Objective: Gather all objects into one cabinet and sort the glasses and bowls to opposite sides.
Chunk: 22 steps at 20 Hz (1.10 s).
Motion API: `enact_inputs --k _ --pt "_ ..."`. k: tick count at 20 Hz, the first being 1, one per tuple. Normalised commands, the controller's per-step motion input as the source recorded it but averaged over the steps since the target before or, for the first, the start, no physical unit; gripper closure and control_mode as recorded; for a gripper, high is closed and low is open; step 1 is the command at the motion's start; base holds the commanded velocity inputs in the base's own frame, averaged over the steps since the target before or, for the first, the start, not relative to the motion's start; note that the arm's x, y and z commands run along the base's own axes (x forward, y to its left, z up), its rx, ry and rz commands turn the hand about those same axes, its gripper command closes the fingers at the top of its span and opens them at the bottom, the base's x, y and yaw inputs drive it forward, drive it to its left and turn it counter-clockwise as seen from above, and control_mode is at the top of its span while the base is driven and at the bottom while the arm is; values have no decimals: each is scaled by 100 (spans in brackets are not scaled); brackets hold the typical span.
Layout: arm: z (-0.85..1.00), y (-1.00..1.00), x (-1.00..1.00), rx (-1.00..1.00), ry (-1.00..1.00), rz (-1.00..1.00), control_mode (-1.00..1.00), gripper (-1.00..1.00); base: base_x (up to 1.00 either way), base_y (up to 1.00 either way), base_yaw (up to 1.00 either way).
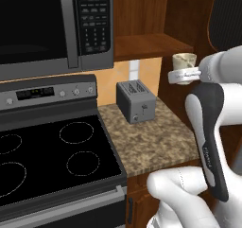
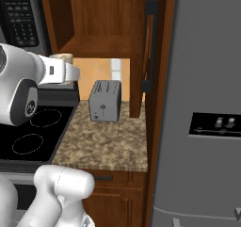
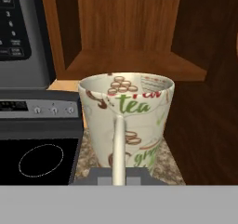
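— What's your support surface here?
— Speckled brown granite counter [image 1: 151, 142], running between the black glass cooktop [image 1: 52, 151] and the dark wood side panel.
— What do you see directly on it?
— One grey two-slot toaster [image 1: 135, 100], upright, near the back wall.
— The open cabinet's bottom board [image 2: 101, 46]?
— Reddish-brown wood, above the counter.

One cup [image 3: 126, 121], one toaster [image 1: 136, 100], one microwave [image 1: 47, 23], one stove [image 1: 52, 151], one cabinet [image 3: 125, 32], one refrigerator [image 2: 202, 103].
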Motion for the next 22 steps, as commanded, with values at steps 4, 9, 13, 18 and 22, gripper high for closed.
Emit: enact_inputs --k 4,9,13,18,22 --pt "-20 11 -2 0 1 0 -100 100 0 0 0" --pt "-25 6 -2 1 0 0 -100 100 0 0 0" --pt "-17 1 -5 8 0 -1 -100 100 0 0 0" --pt "-7 0 -13 6 -2 -1 -100 100 0 0 0" --pt "-8 0 -18 0 -1 0 -100 100 0 0 0"
